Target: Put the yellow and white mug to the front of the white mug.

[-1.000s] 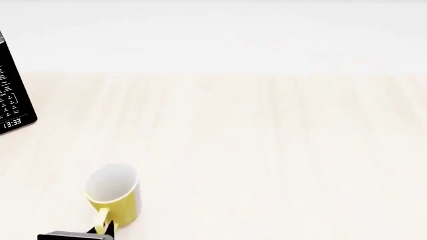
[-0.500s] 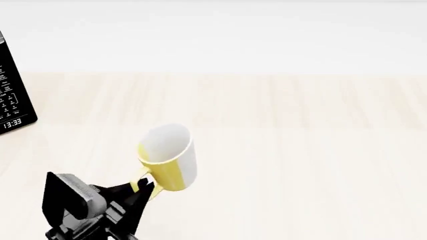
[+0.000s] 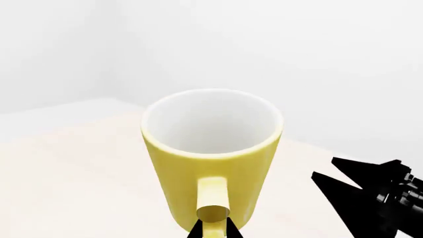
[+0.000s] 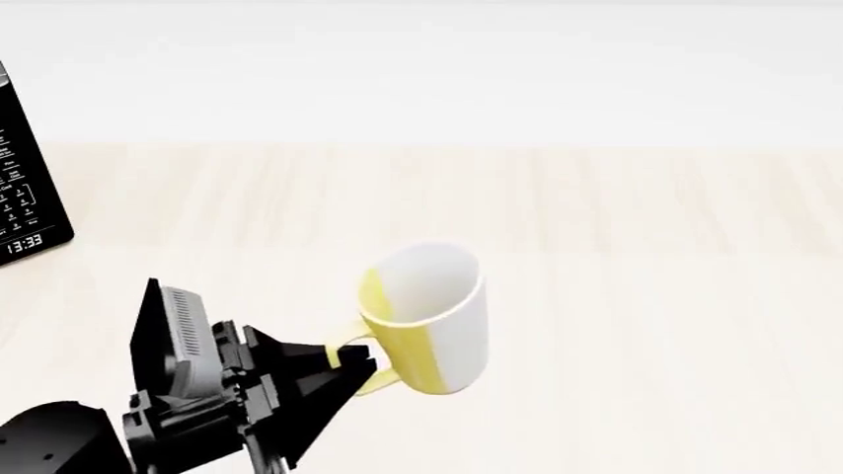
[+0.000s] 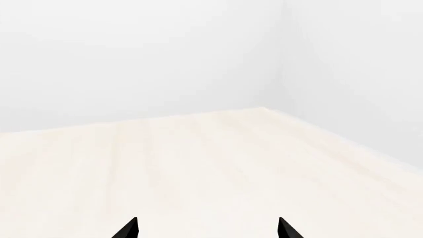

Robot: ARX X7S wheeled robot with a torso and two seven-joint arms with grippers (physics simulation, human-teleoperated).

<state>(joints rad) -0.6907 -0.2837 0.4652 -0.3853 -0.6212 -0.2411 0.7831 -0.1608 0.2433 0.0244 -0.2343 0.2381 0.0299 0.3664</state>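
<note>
The yellow and white mug (image 4: pixel 428 318) hangs tilted above the pale wooden table (image 4: pixel 633 247), its white panel facing right in the head view. My left gripper (image 4: pixel 347 369) is shut on its yellow handle from the near left. In the left wrist view the mug (image 3: pixel 211 148) fills the centre with its white inside showing, and the gripper (image 3: pixel 213 229) pinches the handle. My right gripper (image 5: pixel 207 230) is open and empty over bare table; it does not show in the head view. The white mug is out of view.
A black microwave panel (image 4: pixel 27 188) with a keypad and a clock stands at the far left edge. A black pointed robot part (image 3: pixel 373 198) shows beside the mug in the left wrist view. White walls (image 5: pixel 165 54) meet the table's far edges.
My left gripper has carried the mug up off the table and to the right, from the near left toward the middle. More of the left arm has come into view.
</note>
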